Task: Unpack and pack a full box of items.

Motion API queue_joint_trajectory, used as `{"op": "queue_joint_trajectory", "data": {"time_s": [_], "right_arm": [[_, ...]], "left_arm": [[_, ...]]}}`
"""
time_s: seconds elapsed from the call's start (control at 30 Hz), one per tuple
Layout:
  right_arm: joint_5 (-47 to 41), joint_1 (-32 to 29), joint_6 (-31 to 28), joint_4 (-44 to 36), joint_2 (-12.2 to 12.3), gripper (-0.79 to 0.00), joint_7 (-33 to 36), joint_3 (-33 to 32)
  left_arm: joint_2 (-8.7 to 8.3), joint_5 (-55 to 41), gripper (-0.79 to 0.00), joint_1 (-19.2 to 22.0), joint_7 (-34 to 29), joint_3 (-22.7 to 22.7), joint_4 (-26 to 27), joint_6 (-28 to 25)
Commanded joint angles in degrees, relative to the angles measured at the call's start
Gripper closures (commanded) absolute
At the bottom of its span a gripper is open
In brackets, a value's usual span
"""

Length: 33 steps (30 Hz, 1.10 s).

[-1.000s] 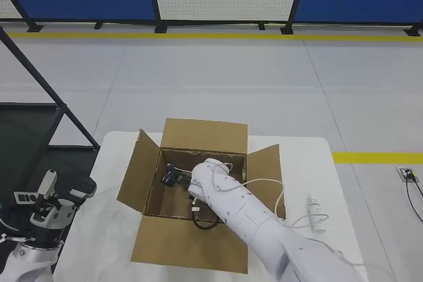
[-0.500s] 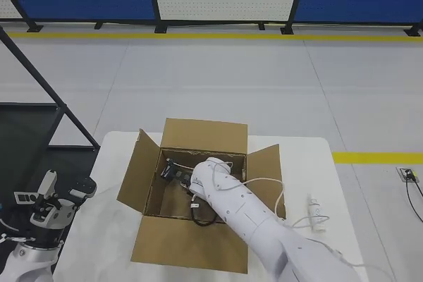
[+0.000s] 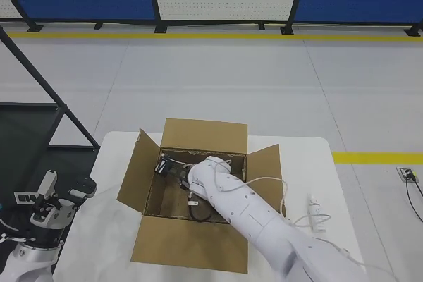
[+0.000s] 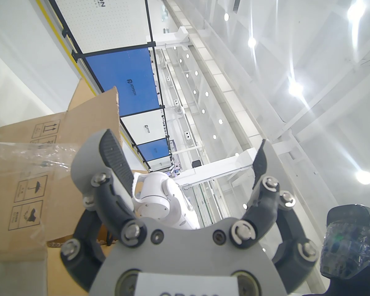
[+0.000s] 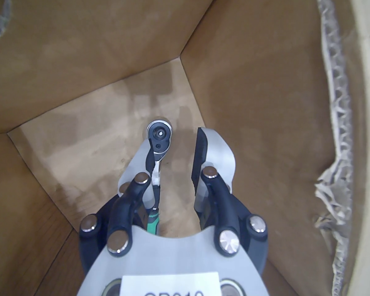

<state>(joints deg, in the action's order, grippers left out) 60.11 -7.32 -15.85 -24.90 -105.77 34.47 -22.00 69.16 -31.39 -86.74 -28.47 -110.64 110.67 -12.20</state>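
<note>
Top view: open cardboard box [image 3: 197, 247] sits mid-desk [image 3: 303, 166], flaps folded outward. Right arm enters the box from above; right end effector [image 3: 165, 168] is low inside, near the far wall on the robot's left side. Small white bottle [image 3: 315, 212] lies on the desk to the right of the box, apart from it. Left end effector [image 3: 60, 194] hangs off the desk's left edge, well apart from the box. Right wrist view: right end effector fingers are set at a moderate gap, approx. parallel, and not closed on the tool. Ratchet wrench [image 5: 159, 133] lies along the inner face of one finger [image 5: 131, 170], touching or just beside it (cannot tell which). Its round chrome head w/ black centre sits at that fingertip, the shaft runs back toward the palm, and a green grip section shows near the finger base. The opposite finger stands apart from the tool. Wrench is over the box floor near a corner; whether it rests on the floor cannot be told. Left wrist view: left end effector points upward, fingers wide apart, pads bare. Box outer wall and one raised flap are beside it; clear plastic film [image 4: 27, 155] lies in front of that wall. Dark film-wrapped object [image 4: 348, 241] sits near the end effector base; type not identifiable.
</note>
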Motion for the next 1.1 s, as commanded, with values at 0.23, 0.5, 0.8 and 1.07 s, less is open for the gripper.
{"op": "queue_joint_trajectory", "data": {"time_s": [0.23,0.5,0.8,1.07], "right_arm": [[6.02,-5.79,3.59,-17.58,7.0,-0.345,1.12,-5.08],[18.77,-23.46,5.38,-51.89,17.58,-0.785,9.95,-18.42],[27.51,-41.16,7.08,-73.97,22.3,-0.785,4.3,-30.01],[27.51,-41.16,7.08,-73.97,22.3,-0.785,4.3,-30.01]], "left_arm": [[0.0,0.0,-0.785,0.0,0.0,0.0,0.0,0.0],[0.0,0.0,-0.785,0.0,0.0,0.0,0.0,0.0],[0.0,0.0,-0.785,0.0,0.0,0.0,0.0,0.0],[0.0,0.0,-0.785,0.0,0.0,0.0,0.0,0.0]]}}
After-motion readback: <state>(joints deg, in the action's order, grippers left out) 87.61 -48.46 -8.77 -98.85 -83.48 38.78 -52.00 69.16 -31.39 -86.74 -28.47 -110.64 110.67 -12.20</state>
